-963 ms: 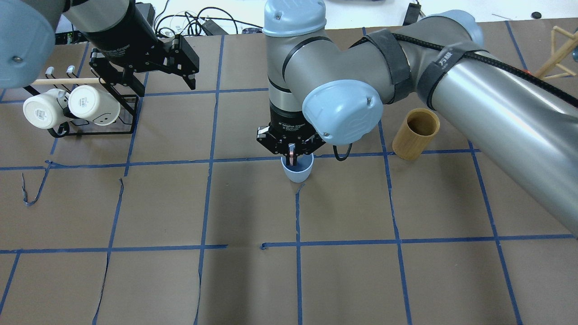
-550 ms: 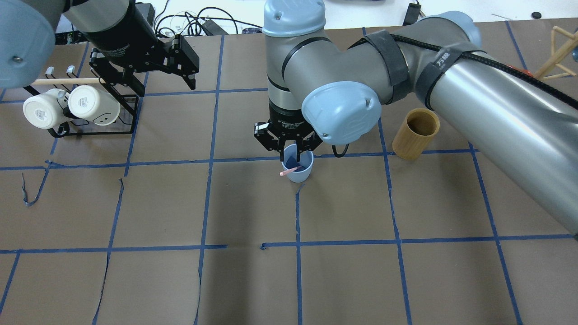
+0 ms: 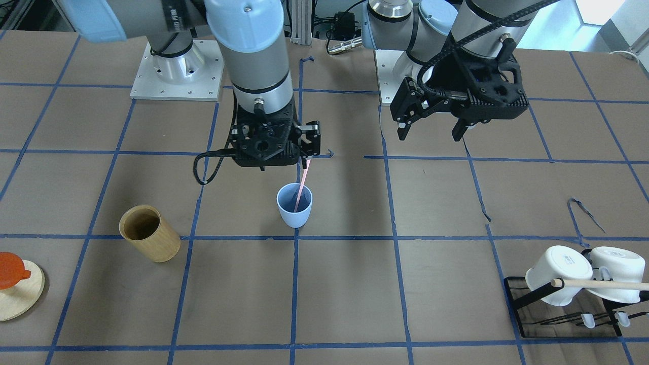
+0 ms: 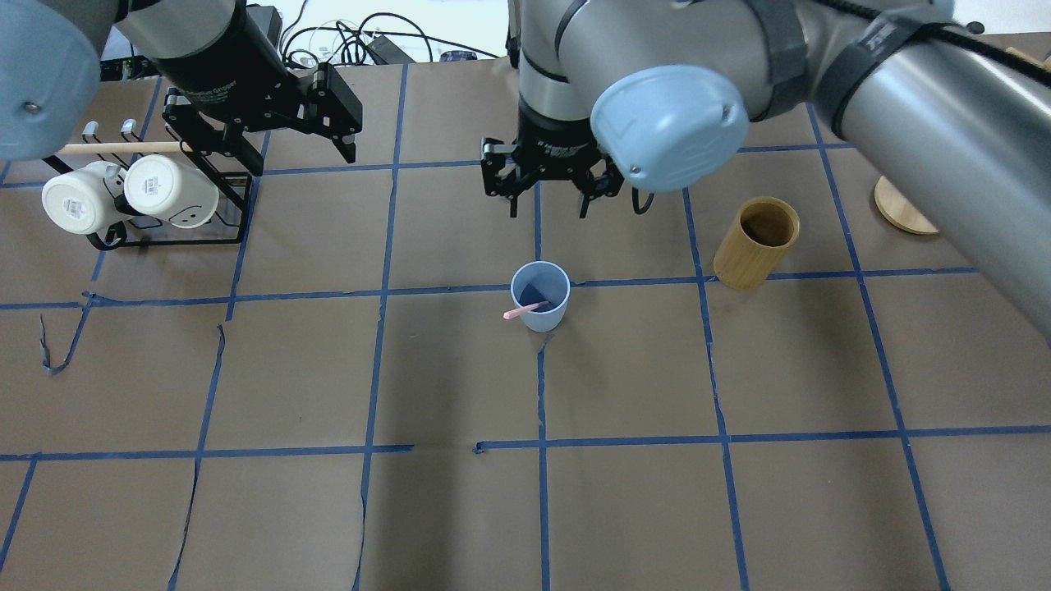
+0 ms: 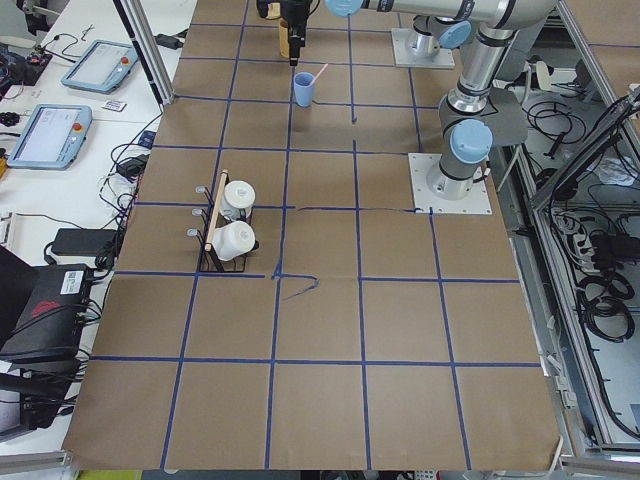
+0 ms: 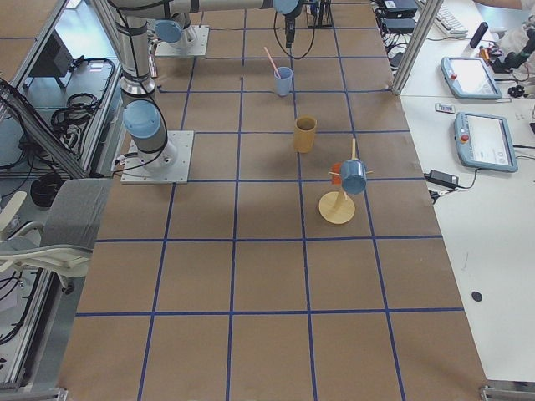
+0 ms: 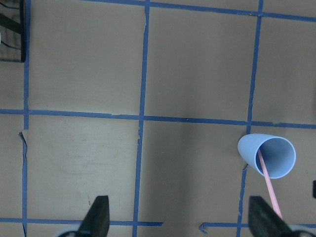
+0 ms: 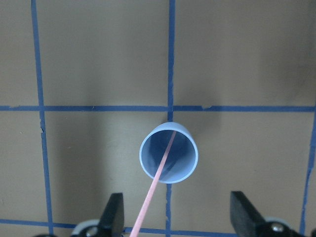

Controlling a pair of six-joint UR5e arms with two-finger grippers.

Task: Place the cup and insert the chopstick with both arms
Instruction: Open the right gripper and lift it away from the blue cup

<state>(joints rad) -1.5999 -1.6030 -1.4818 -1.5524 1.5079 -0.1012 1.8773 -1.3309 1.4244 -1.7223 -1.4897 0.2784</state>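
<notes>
Change since earlier: right gripper has let go of the chopstick, lifted off the cup and drawn back toward the tabletop's far edge. The chopstick has gone from upright to a lean.
Right gripper: released, fingers spread, nothing between them, hanging above the tabletop beyond the cup.
Left gripper: released and empty, fingers wide, raised above the tabletop beside the rack, well apart from the cup.
Chopstick: lower end inside the cup, shaft leaning on the rim, upper end sticking out toward the robot and its left.
Cup: upright beside a tape crossing, well in from every tabletop edge.
Hidden or cut off: the chopstick's lower tip is lost in the cup's shaded inside, and its upper end runs off the bottom of the right wrist view. In the front-facing view that end overlaps the right gripper's finger, so contact cannot be told there. The overhead view shows them apart.
In the way: right arm covers part of the round wooden base toward the far edge on the robot's right.
Surroundings: bamboo cup upright, to the robot's right of the cup, well apart. Black wire rack toward the far edge on the robot's left, holding two tipped white mugs, with a pale dowel lying across it. Orange piece on the wooden base.
</notes>
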